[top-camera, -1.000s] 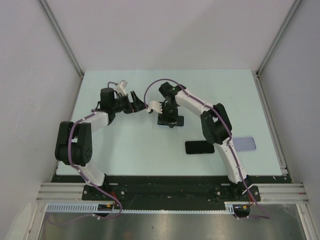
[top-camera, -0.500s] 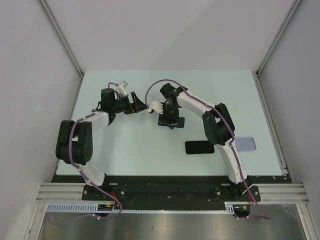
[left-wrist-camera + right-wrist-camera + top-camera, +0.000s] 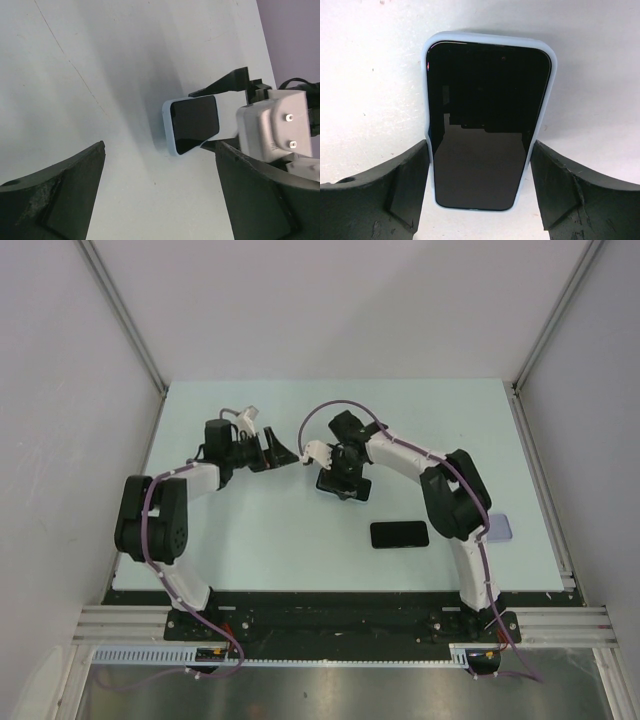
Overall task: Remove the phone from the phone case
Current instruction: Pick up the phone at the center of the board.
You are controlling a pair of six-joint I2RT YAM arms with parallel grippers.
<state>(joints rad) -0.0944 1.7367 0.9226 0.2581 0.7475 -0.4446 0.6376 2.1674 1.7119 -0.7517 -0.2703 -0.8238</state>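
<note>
- Phone (image 3: 485, 130): face up, fully seated in the pale-blue phone case (image 3: 487, 39), mid-desk (image 3: 250, 530); removal not yet done.
- Right claw (image 3: 480, 147): pinching the case's long sides.
- Left claw (image 3: 160, 150): spread, empty, near the case's end.
- Room: bare desk around; second black phone (image 3: 399, 534) nearby; desk edges well apart.

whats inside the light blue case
A phone fills the case, dark screen facing up. Its back and the case's inner floor are covered, so nothing beneath it can be seen.
</note>
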